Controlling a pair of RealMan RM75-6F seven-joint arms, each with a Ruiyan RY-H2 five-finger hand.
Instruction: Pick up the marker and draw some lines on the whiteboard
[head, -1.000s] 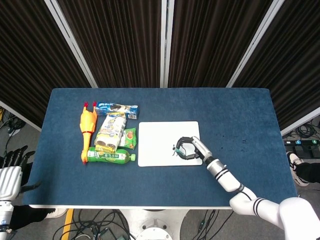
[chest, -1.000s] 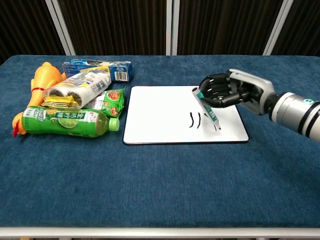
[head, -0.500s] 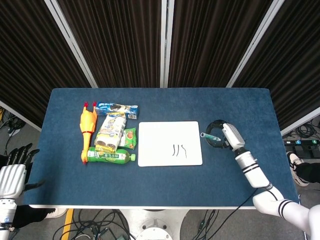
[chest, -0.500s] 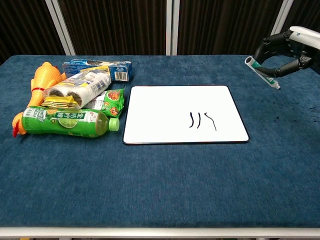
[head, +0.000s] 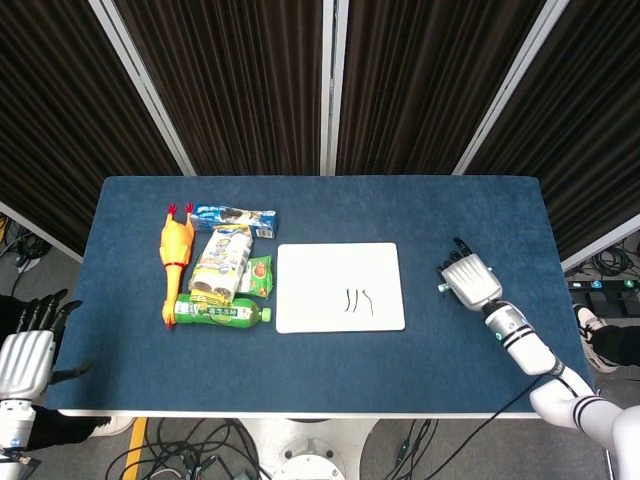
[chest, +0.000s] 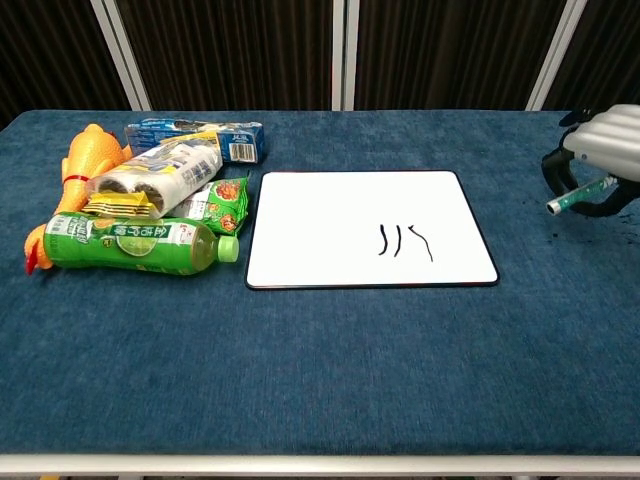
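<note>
Green marker (chest: 578, 199) inside right hand (chest: 600, 158)

— Table surface? 
— The dark blue cloth-covered table (chest: 330, 370) is showing a plain weave. The white rectangular whiteboard (chest: 330, 215) is carrying three black wavy strokes (chest: 404, 242).

— Other items? 
— The green plastic drink bottle (chest: 130, 245) is wearing a green-and-yellow label; the yellow-orange rubber chicken (head: 175, 255) is showing red feet. The silver-white right hand (chest: 605, 140) is gripping a green-and-white marker (chest: 578, 198).
</note>
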